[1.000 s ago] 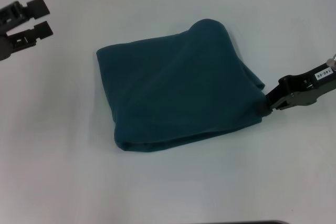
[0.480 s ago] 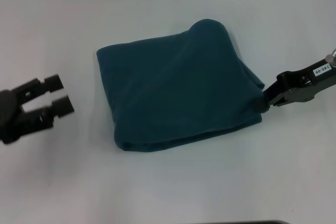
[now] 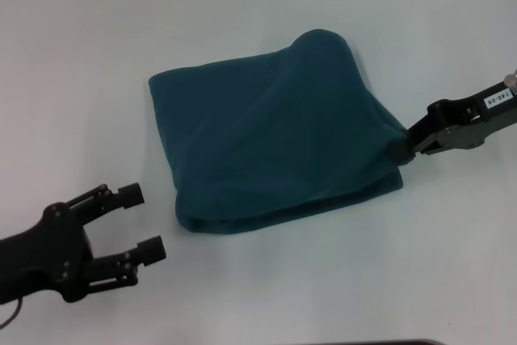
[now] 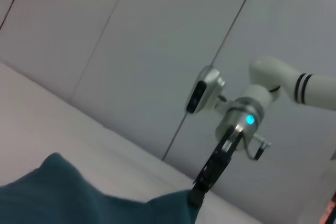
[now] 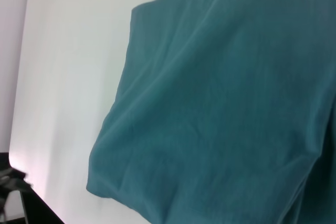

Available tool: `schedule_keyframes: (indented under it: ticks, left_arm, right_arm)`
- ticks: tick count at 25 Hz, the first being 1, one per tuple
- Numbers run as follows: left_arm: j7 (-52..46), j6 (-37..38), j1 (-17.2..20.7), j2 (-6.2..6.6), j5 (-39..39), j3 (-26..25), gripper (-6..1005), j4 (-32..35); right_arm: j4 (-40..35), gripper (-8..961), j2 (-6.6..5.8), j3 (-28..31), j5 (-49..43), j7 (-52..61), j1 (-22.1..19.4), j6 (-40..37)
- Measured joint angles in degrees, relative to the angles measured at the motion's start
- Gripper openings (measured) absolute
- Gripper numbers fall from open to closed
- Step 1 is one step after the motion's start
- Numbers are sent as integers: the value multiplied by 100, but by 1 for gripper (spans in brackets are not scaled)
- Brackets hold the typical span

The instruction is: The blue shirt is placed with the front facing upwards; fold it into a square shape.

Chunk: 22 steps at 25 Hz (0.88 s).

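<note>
While the shirt (image 3: pixel 275 139) lies folded into a rough square at the middle of the white table (image 3: pixel 242 6), the right gripper (image 3: pixel 401 148) meets its edge at about 3 o'clock. Its jaws are clenched on the cloth at that corner, where the top layer lifts a little off the layer beneath. No lettering shows on the upturned side. One corner at about 1 o'clock bulges up in a rounded hump.

Down at about 8 o'clock from the shirt, the left gripper (image 3: pixel 142 222) sits above the table, well apart from the cloth, its two fingers spread with a clear gap between them and nothing held.

From the left wrist view, the shirt (image 4: pixel 68 195) fills the lower part and the right gripper (image 4: pixel 196 196) pinches its far edge. From the right wrist view, the shirt (image 5: pixel 220 108) spreads wide over the table (image 5: pixel 68 51).
</note>
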Motion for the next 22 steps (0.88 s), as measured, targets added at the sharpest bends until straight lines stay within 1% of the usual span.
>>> schedule_keyframes:
  ticks: [4, 7, 12, 16, 22]
  left_arm:
    - [251, -333, -4, -20, 192, 4, 922, 117]
    - [412, -422, -42, -3, 282, 92, 922, 301]
    - [431, -358, -72, 5, 517, 523, 922, 351]
    - [413, -317, -107, -32, 543, 797, 922, 426]
    - [444, -671, -440, -41, 562, 821, 922, 1007]
  right_arm:
    - [0, 13, -7, 29, 94, 0, 16, -11]
    - [0, 13, -22, 26, 155, 1, 28, -17]
    - [0, 13, -29, 35, 190, 10, 73, -27]
    - [0, 14, -29, 35, 203, 13, 117, -30]
    - [-2, 14, -29, 34, 245, 14, 140, -54]
